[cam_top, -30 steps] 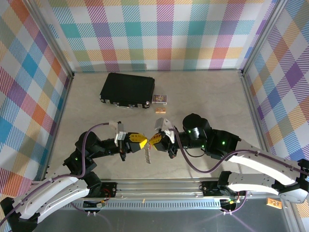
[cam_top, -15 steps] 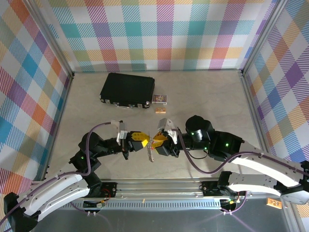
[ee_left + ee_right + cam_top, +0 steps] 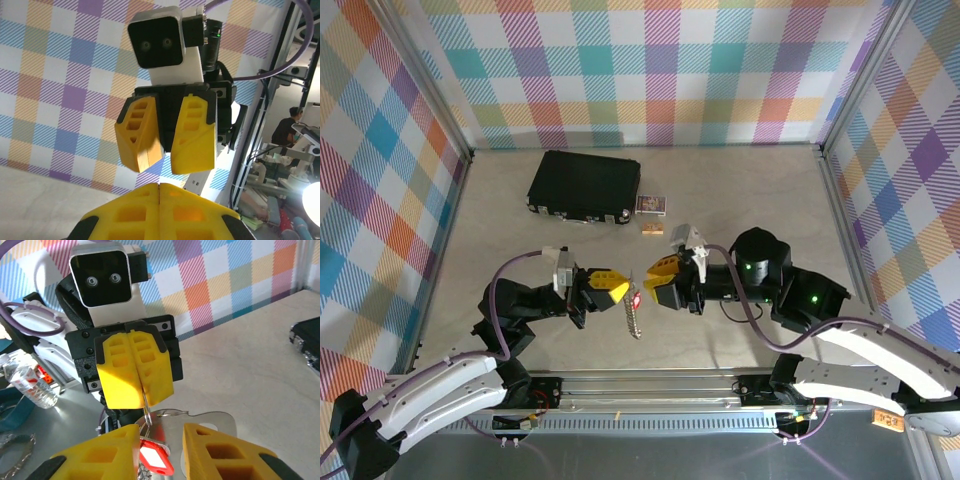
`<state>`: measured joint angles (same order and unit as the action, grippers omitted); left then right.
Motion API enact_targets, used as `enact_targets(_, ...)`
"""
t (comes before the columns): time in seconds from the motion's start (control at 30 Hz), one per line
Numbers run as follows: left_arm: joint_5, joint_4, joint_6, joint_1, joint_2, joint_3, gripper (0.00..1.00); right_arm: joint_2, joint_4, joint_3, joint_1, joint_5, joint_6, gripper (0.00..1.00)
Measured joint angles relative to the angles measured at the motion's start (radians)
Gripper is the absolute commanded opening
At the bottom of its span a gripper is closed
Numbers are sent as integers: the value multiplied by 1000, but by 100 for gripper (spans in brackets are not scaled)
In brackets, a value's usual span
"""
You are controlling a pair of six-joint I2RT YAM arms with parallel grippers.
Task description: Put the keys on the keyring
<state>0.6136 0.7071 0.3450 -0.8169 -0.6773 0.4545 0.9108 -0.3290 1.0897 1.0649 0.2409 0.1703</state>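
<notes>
I see the left gripper held above the pale table, just in front of the arm bases. Its 2 yellow fingers are pressed fully together. In the right wrist view they pinch a thin grey wire loop at the top of the keyring, a small red plastic tag with a paler label window. In the top view the keyring hangs just under those fingertips. The keys, a small bunch of thin flat silvery metal pieces, dangle below the tag.

The right gripper faces the left one, tip to tip and just beside the tag. Its jaws stand partly apart with nothing clamped. From its own camera, the red tag sits low in the gap between its 2 fingers.
</notes>
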Motion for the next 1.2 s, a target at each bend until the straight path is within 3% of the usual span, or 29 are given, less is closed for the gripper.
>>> enact_targets(0.57,15,33,27,0,5,0,0,30,60,-4,-2,114,1,20)
enact_targets(0.93,16,33,30,0,5,0,0,52,82,-16,-2,139,-2,20)
enact_targets(1.2,18,34,34,0,5,-1,0,64,102,-23,-2,143,-2,13)
